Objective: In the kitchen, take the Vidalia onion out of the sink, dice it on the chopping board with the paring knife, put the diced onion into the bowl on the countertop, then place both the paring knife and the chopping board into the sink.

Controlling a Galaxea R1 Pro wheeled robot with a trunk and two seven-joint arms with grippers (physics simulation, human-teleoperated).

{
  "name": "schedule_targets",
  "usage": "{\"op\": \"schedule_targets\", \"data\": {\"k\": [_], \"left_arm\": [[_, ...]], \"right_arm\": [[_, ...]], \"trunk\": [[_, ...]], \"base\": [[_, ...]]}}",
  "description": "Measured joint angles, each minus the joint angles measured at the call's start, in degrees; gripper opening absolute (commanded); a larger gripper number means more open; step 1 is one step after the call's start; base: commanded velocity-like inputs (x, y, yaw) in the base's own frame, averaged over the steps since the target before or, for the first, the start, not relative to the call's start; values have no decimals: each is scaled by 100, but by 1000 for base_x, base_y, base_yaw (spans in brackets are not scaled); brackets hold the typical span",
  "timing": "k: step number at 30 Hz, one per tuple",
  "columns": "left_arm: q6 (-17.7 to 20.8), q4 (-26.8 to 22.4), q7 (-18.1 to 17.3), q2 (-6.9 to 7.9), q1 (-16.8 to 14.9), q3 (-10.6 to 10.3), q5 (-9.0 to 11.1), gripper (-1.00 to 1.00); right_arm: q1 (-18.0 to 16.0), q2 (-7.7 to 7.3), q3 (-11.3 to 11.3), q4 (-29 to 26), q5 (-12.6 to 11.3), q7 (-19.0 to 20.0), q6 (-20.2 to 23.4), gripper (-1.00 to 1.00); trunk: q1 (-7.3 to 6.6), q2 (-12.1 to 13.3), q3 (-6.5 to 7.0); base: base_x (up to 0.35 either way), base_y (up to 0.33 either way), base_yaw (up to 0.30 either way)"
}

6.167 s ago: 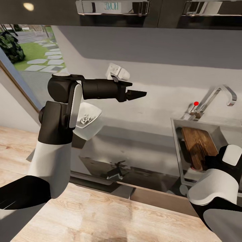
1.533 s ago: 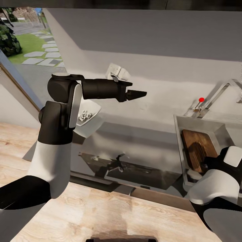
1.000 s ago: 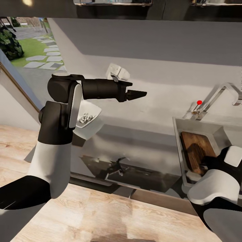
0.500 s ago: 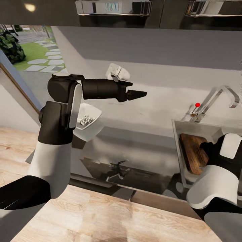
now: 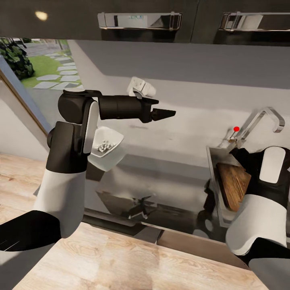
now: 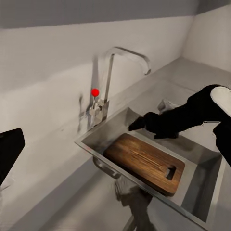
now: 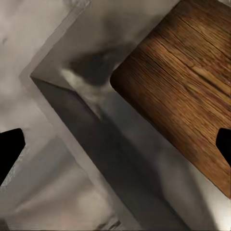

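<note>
Inside the sink [image 6: 202, 202]: chopping board [image 6: 144, 162], flat; above it my right gripper [image 6: 136, 124], empty, open wide; left gripper [image 5: 169, 113] likewise wide.

Uneven light; clear-edged shadows on back wall. Daylight bright at window [image 5: 36, 72] in head view, garden beyond well exposed. Small round ceiling-light glint on dark upper cabinet [image 5: 40, 15]. Glossy desk [image 5: 161, 201] mirrors left arm as murky dark reflection. Broad shadow band on back wall under cabinets. Sink [image 6: 120, 126] interior dimmer, smeary grey shading. Right wrist view blurred, low detail: chopping board [image 7: 187, 91] grain soft, sink corner smudged. Renders slightly noisy, mottled on wall.
</note>
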Motion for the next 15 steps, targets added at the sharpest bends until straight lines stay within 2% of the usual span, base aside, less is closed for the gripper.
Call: {"op": "schedule_targets", "data": {"k": [1, 2, 3, 6, 9, 10, 11, 13, 14, 15], "left_arm": [[0, 0, 0, 0, 0, 0, 0, 100], [0, 0, 0, 0, 0, 0, 0, 100], [-1, 6, 0, 0, 2, 0, -1, 100], [-2, 9, 0, 0, 8, -6, -4, 100], [-1, 10, 4, 0, 8, -6, -2, 100], [-1, 10, 7, 0, 9, -3, -2, 100], [0, 10, 7, 0, 9, -4, -1, 100], [-2, 10, 8, 0, 9, -2, -1, 100], [-2, 10, 8, 0, 9, -3, -1, 100], [-1, 10, 8, 0, 9, -2, -1, 100]], "right_arm": [[0, -97, 262, -55, -3, 75, 6, 100], [0, -135, 364, -79, 3, 92, 12, 100], [1, -274, 717, -198, -4, 128, 10, 100], [-1, -507, 1219, -330, -1, 156, 1, 100], [-1, -545, 1393, -347, 0, 194, -4, 100], [0, -563, 1558, -356, -11, 445, -11, 100], [0, -568, 1595, -359, 0, 563, -6, 100], [-1, -613, 1690, -367, -3, 1135, -6, 100], [0, -643, 1705, -369, 3, 1300, -3, 100], [0, -737, 1727, -376, 5, 1611, -3, 100]], "trunk": [[0, 0, 9], [0, 0, 18], [0, 0, 28], [3, 2, 42], [3, 2, 46], [4, 2, 46], [4, 1, 47], [4, 1, 47], [4, 1, 47], [4, 1, 47]], "base": [[0, 0, 62], [0, 0, 28], [0, 0, 18], [-102, 0, 7], [-246, 0, 2], [-302, 0, 1], [-312, 0, 0], [-320, 0, 0], [-324, 0, 0], [-326, 0, 0]]}}
